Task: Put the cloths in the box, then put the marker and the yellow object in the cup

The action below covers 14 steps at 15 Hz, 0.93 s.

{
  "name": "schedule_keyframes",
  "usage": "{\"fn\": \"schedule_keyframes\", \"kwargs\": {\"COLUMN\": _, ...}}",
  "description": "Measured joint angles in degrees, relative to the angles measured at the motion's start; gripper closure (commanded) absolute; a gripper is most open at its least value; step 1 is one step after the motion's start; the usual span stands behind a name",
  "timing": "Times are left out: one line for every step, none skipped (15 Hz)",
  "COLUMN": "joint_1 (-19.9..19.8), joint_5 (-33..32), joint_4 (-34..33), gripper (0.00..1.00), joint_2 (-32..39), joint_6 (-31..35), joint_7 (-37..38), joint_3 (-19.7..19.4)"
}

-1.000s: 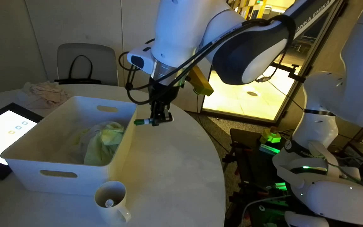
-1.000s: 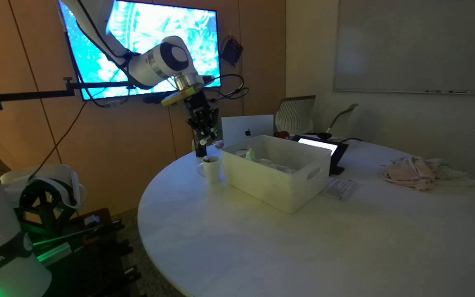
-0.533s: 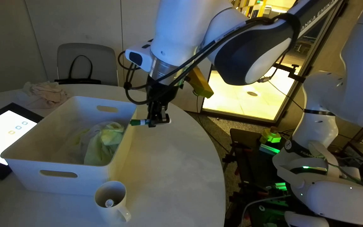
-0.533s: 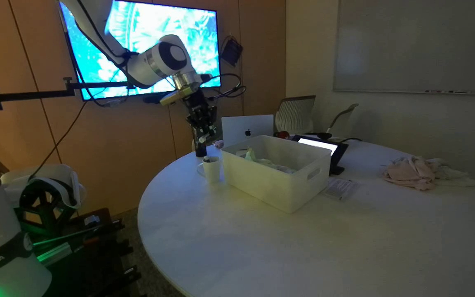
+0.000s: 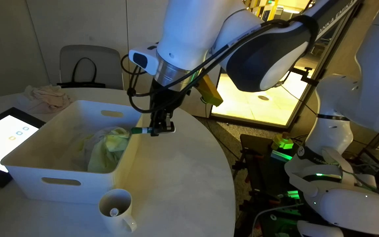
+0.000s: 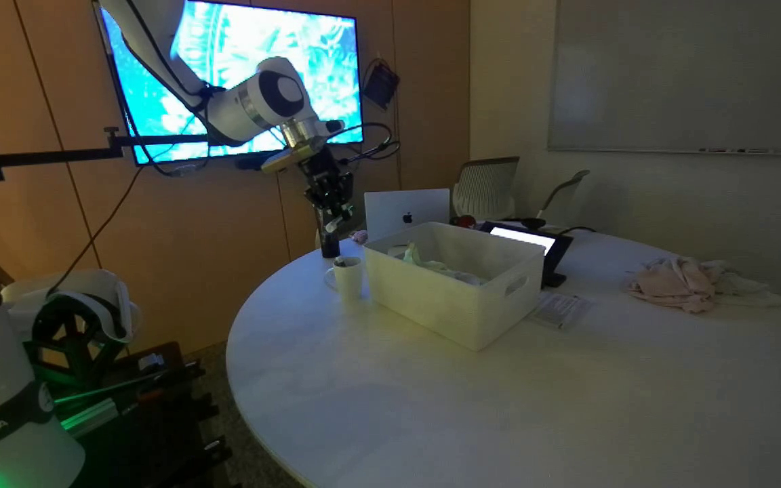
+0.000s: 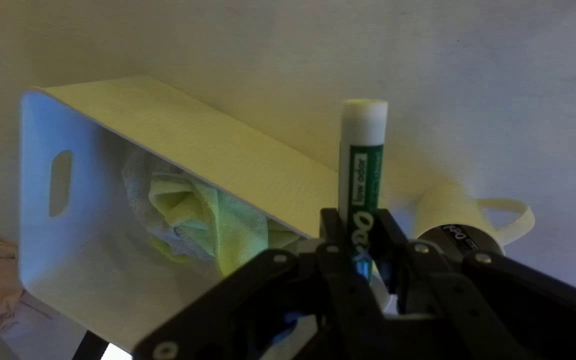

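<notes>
1. My fingers [image 7: 390, 250] are clamped on the marker [image 7: 363, 170], one on each side of its green-and-white barrel.
2. I hold it above the desk [image 5: 183, 184], apart from the cup [image 5: 114, 227]; in an exterior view it lies about level with its green end to the left, and I cannot tell whether that end reaches over the rim of the box [image 5: 87, 191].
3. The cup stands upright just beside the box's near right corner in an exterior view, its handle to the near right; whether they touch I cannot tell.
4. A dark-labelled item [image 7: 460, 237] with white lettering sits inside the cup.
5. The cloths [image 5: 109, 154] lie heaped inside the box, toward its right wall in an exterior view, yellow-green folds against white-grey ones.
6. In an exterior view, left of the box is a lit tablet [image 5: 5, 144], and by the box's far left corner lies beige-pink fabric [image 5: 51, 98].
7. In an exterior view a laptop [image 6: 390, 210] shows on the far side of the box.
</notes>
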State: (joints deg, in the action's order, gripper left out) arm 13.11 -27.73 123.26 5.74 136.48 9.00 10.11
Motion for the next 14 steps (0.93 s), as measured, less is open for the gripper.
{"fn": "schedule_keyframes", "kwargs": {"joint_1": 0.0, "joint_5": 0.0, "joint_4": 0.0, "gripper": 0.85, "joint_2": 0.0, "joint_6": 0.2, "joint_7": 0.1, "joint_3": 0.0}}
{"fn": "schedule_keyframes", "kwargs": {"joint_1": 0.1, "joint_5": 0.0, "joint_4": 0.0, "gripper": 0.85, "joint_2": 0.0, "joint_6": 0.4, "joint_7": 0.2, "joint_3": 0.0}}
{"fn": "schedule_keyframes", "kwargs": {"joint_1": 0.1, "joint_5": 0.0, "joint_4": 0.0, "gripper": 0.85, "joint_2": 0.1, "joint_6": 0.6, "joint_7": 0.2, "joint_3": 0.0}}
{"fn": "schedule_keyframes", "kwargs": {"joint_1": 0.1, "joint_5": 0.0, "joint_4": 0.0, "gripper": 0.85, "joint_2": 0.1, "joint_6": 0.9, "joint_7": 0.3, "joint_3": 0.1}}
{"fn": "schedule_keyframes", "kwargs": {"joint_1": 0.1, "joint_5": 0.0, "joint_4": 0.0, "gripper": 0.85, "joint_2": 0.1, "joint_6": 1.1, "joint_7": 0.3, "joint_3": 0.1}}
{"fn": "schedule_keyframes", "kwargs": {"joint_1": 0.1, "joint_5": 0.0, "joint_4": 0.0, "gripper": 0.85, "joint_2": 0.1, "joint_6": 1.4, "joint_7": 0.3, "joint_3": 0.1}}
{"fn": "schedule_keyframes", "kwargs": {"joint_1": 0.1, "joint_5": 0.0, "joint_4": 0.0, "gripper": 0.85, "joint_2": 0.1, "joint_6": 1.8, "joint_7": 0.3, "joint_3": 0.1}}
{"fn": "schedule_keyframes", "kwargs": {"joint_1": 0.2, "joint_5": 0.0, "joint_4": 0.0, "gripper": 0.85, "joint_2": 0.2, "joint_6": 2.3, "joint_7": 0.3, "joint_3": 0.1}}
{"fn": "schedule_keyframes", "kwargs": {"joint_1": 0.2, "joint_5": 0.0, "joint_4": 0.0, "gripper": 0.85, "joint_2": 0.2, "joint_6": 2.5, "joint_7": 0.3, "joint_3": 0.2}}
{"fn": "schedule_keyframes", "kwargs": {"joint_1": 0.4, "joint_5": 0.0, "joint_4": 0.0, "gripper": 0.85, "joint_2": 0.3, "joint_6": 2.7, "joint_7": 0.3, "joint_3": 0.2}}
{"fn": "schedule_keyframes", "kwargs": {"joint_1": 0.5, "joint_5": 0.0, "joint_4": 0.0, "gripper": 0.85, "joint_2": 0.3, "joint_6": 3.0, "joint_7": 0.3, "joint_3": 0.3}}
{"fn": "schedule_keyframes", "kwargs": {"joint_1": 0.7, "joint_5": 0.0, "joint_4": 0.0, "gripper": 0.85, "joint_2": 0.3, "joint_6": 3.3, "joint_7": 0.3, "joint_3": 0.4}}
{"fn": "schedule_keyframes", "kwargs": {"joint_1": 0.9, "joint_5": 0.0, "joint_4": 0.0, "gripper": 0.85, "joint_2": 0.4, "joint_6": 3.6, "joint_7": 0.3, "joint_3": 0.5}}
{"fn": "schedule_keyframes", "kwargs": {"joint_1": 1.1, "joint_5": 0.0, "joint_4": 0.0, "gripper": 0.85, "joint_2": 0.5, "joint_6": 4.1, "joint_7": 0.3, "joint_3": 0.6}}
